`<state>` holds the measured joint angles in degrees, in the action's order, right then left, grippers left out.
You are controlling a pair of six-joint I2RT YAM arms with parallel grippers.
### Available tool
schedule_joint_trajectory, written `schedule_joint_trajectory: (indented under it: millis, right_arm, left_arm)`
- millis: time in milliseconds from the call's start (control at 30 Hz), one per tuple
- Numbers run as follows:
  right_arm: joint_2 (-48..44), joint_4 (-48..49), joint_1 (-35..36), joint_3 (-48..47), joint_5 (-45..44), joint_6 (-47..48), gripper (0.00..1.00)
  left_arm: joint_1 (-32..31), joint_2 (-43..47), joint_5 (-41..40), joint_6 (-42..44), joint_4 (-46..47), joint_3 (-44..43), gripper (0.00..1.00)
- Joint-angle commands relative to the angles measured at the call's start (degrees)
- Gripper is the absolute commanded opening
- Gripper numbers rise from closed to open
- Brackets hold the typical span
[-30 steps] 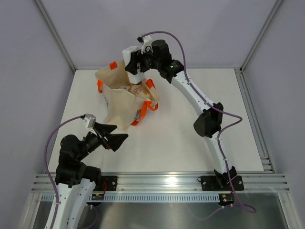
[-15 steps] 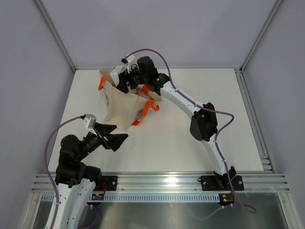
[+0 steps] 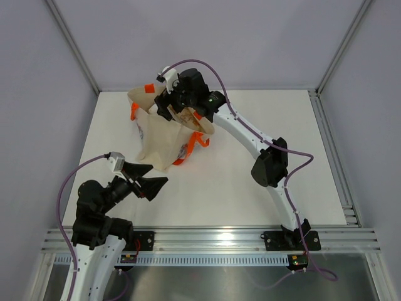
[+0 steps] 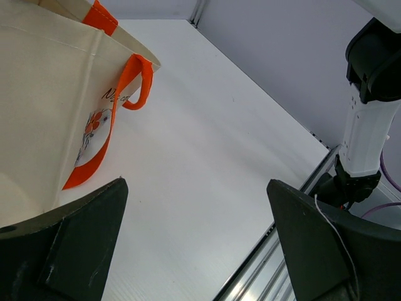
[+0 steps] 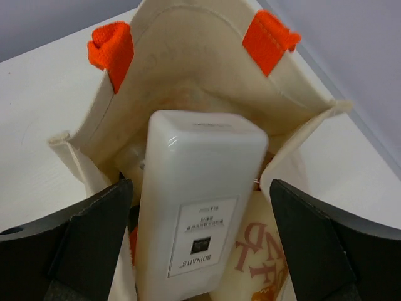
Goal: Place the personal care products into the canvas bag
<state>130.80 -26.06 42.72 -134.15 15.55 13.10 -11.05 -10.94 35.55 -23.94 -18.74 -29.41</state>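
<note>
A flat white bottle (image 5: 200, 207), label showing, is seen partway down in the open mouth of a beige canvas bag (image 5: 294, 94) with orange handles (image 5: 109, 47). The right gripper (image 5: 200, 182) is poised directly above the bag, with its fingers spread wide on either side of the bottle. A gap shows on one side, so the bottle is judged loose rather than clamped. The left gripper (image 4: 194, 188) is held up on the near side of the bag, wide open and empty. No other bottle or tube is seen outside the bag, so the packing is judged nearly finished. What lies deeper in the bag is hidden. Around the bag, a white bench (image 3: 250, 144) is enclosed by pale grey walls (image 3: 207, 31).
</note>
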Motion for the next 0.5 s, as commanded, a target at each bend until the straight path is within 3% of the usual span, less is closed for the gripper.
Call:
schedule_joint_trajectory:
  millis: [0, 200, 300, 467]
  right_arm:
    - [-0.8, -1.6, 0.4, -4.6, -2.5, 1.0, 1.00]
    - [-2.7, -6.5, 0.0, -8.3, -2.7, 2.1, 0.99]
    - [-6.2, -10.7, -2.9, -8.6, 4.0, 0.6, 1.00]
    - [-19.5, -12.3, -11.1, 5.1, 6.6, -4.5, 0.99]
  left_arm:
    - [0.1, 0.5, 0.8, 0.7, 1.6, -0.6, 0.99]
    - [0.1, 0.8, 0.1, 0.7, 1.3, -0.7, 0.99]
    - [0.1, 1.0, 0.0, 0.8, 1.0, -0.8, 0.99]
    - [0.1, 0.9, -2.8, 0.9, -0.1, -1.1, 0.99]
